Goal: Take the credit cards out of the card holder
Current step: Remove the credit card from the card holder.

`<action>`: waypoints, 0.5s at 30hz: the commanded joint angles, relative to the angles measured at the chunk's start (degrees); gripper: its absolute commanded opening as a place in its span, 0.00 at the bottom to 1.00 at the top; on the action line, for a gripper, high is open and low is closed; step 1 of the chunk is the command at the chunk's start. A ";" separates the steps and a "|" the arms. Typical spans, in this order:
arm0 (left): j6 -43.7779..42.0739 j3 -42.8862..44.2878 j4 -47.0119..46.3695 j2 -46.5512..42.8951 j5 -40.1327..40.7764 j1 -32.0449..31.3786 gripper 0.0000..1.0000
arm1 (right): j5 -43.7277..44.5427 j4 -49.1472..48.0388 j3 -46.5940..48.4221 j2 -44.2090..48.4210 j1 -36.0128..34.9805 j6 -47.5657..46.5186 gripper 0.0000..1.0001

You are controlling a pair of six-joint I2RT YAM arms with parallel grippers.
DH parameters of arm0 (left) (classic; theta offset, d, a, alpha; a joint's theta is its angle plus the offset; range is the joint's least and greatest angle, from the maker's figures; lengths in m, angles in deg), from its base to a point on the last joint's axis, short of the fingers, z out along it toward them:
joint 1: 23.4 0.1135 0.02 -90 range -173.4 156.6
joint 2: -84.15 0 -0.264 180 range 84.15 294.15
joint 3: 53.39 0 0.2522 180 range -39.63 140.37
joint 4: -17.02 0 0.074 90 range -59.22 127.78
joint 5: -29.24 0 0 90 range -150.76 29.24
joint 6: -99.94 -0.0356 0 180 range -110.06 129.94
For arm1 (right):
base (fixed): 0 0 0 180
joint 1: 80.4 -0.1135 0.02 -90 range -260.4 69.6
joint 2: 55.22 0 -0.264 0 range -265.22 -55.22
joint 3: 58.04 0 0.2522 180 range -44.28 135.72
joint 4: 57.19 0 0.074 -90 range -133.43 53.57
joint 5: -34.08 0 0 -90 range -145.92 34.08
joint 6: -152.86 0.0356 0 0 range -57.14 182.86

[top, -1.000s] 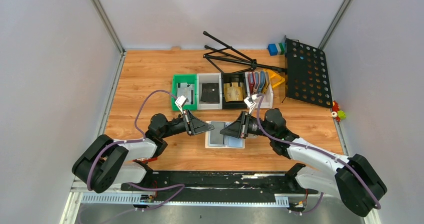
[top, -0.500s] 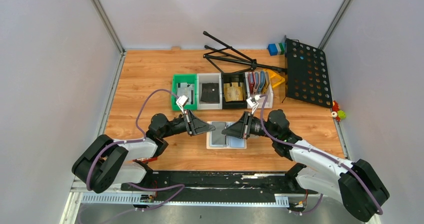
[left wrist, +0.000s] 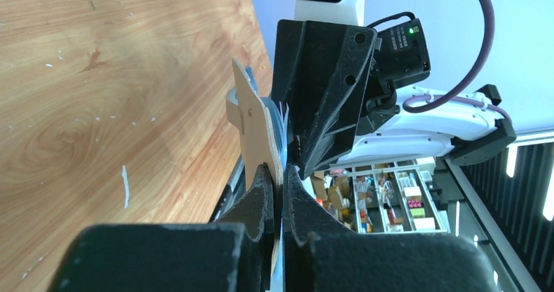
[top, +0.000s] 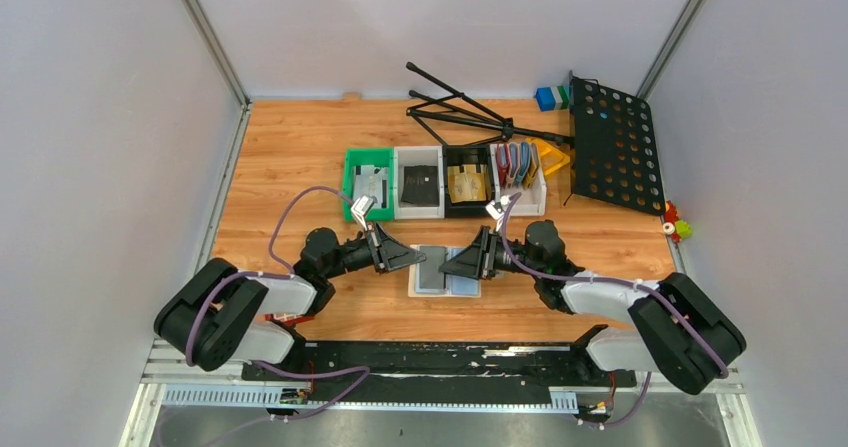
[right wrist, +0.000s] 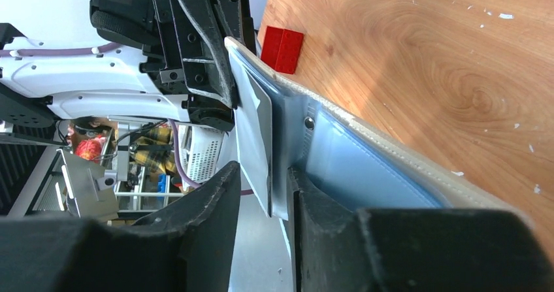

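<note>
1. The step in hand looks like drawing one card out of its pocket. The left gripper [left wrist: 277, 174] is pressed together on the edge of the card holder [left wrist: 261, 125], pinching one flap. The right gripper [right wrist: 263, 174] stands spread, one finger on each side of the free edge of a grey credit card [right wrist: 255, 132], and is not clamping it.
2. To do it well, the right gripper should close on the card alone. The holder's pale flap lies just beside one finger, so catching both layers is the likely slip.
3. The pull should probably run straight back along the pocket, away from the left gripper. The left pinch should hold firm so the holder does not travel with the card.
4. The card looks thin and slick, so a shallow bite may slide off. A deeper hold on its edge seems wiser.
5. The card holder lies between the two grippers, near the middle of the worktop [top: 300, 147] and just in front of a row of bins [top: 445, 182]. From above it shows two halves opened side by side.
6. Up close it is pale grey-blue inside, with a beige stitched outer skin, a small metal stud and a rounded closing tab. From above, its left half looks dark, as if a card fills it.
</note>
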 commanded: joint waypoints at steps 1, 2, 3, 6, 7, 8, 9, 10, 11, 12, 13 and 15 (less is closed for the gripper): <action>-0.93 0.14 -7.16 2.06 0.00 -0.40 0.00 | -0.81 -7.69 0.67 -1.53 -0.54 0.38 0.30; -1.59 0.12 -7.02 2.79 0.20 -0.42 0.00 | -0.55 -7.09 0.69 -1.39 -0.55 -0.11 0.28; -2.40 0.01 -6.96 3.76 0.42 -0.38 0.00 | -0.37 -6.38 0.83 -1.26 -0.58 -0.52 0.27; -2.88 -0.38 -10.57 8.23 0.90 -0.40 0.00 | -0.50 -5.53 0.93 -1.76 -0.56 -1.46 0.21; -2.62 -0.37 -12.52 10.17 0.90 -0.40 0.00 | -0.40 -5.27 0.88 -2.13 -0.53 -1.71 0.19; -2.37 -0.30 -14.48 12.90 0.91 -0.33 0.00 | -0.31 -5.26 0.92 -2.64 -0.53 -2.00 0.17; -1.78 -0.29 -16.70 15.23 0.86 -0.39 0.00 | -0.36 -5.38 1.00 -3.36 -0.53 -2.18 0.15; -1.12 -0.28 -19.54 17.80 0.82 -0.40 0.00 | -0.56 -5.53 1.13 -4.06 -0.53 -2.23 0.15; -0.12 -0.28 -22.44 20.30 0.70 -0.40 0.00 | -0.81 -5.79 1.33 -5.03 -0.56 -2.30 0.15; 0.79 -0.05 -25.59 22.87 0.42 -0.41 0.00 | -1.15 -6.30 1.61 -6.12 -0.53 -2.38 0.15; 0.93 0.62 -26.26 24.76 -0.17 -0.46 0.00 | -1.31 -6.76 1.80 -7.12 -0.55 -2.43 0.15; -0.04 0.80 -26.31 26.73 -0.12 -0.44 0.00 | -1.55 -7.77 2.19 -9.55 -0.55 -2.50 0.16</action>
